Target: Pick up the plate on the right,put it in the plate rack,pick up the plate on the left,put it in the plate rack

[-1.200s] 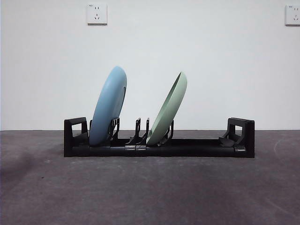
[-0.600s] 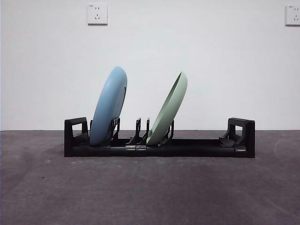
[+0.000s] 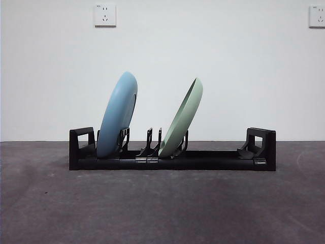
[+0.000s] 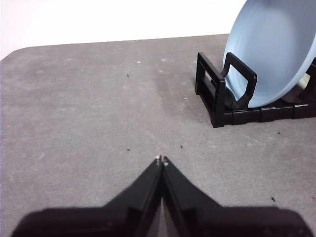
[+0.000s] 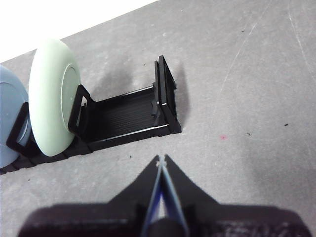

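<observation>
The black plate rack (image 3: 203, 160) lies across the middle of the dark table. A light blue plate (image 3: 118, 114) stands on edge near its left end, leaning right. A pale green plate (image 3: 183, 118) stands on edge further right, leaning right too. The left wrist view shows the blue plate (image 4: 271, 54) behind the rack's end block (image 4: 217, 91); my left gripper (image 4: 161, 160) is shut and empty, off to the side over bare table. My right gripper (image 5: 161, 159) is shut and empty, a little away from the rack's other end block (image 5: 165, 96), with the green plate (image 5: 52, 96) beyond.
A white wall stands behind the table, with two sockets (image 3: 105, 14) high up. The rack's right half (image 3: 218, 155) holds no plate. No arm shows in the front view.
A faint shadow on the table at the left has faded. The plates and rack have not moved.
</observation>
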